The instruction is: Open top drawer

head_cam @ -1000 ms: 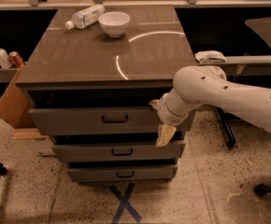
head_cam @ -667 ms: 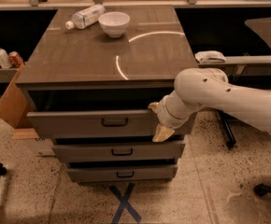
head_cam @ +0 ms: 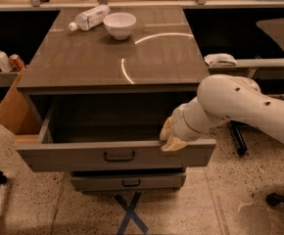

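Note:
The top drawer (head_cam: 73, 155) of the grey-brown cabinet stands pulled far out, its dark inside showing. Its flat front has a small black bar handle (head_cam: 119, 156) at centre. My gripper (head_cam: 171, 137) rests on the top edge of the drawer front, right of the handle, its tan fingers hooked over the rim. The white arm (head_cam: 240, 106) reaches in from the right. A lower drawer (head_cam: 127, 182) with the same handle stays shut beneath.
On the cabinet top (head_cam: 117, 58) stand a white bowl (head_cam: 120, 24) and a lying plastic bottle (head_cam: 89, 17). A cardboard box (head_cam: 12, 106) sits at the left, a chair base (head_cam: 279, 199) at the right, blue tape X (head_cam: 130, 213) on the floor.
The top drawer has slid far out toward the camera, from just cracked open to wide open. My gripper has moved with its front edge.

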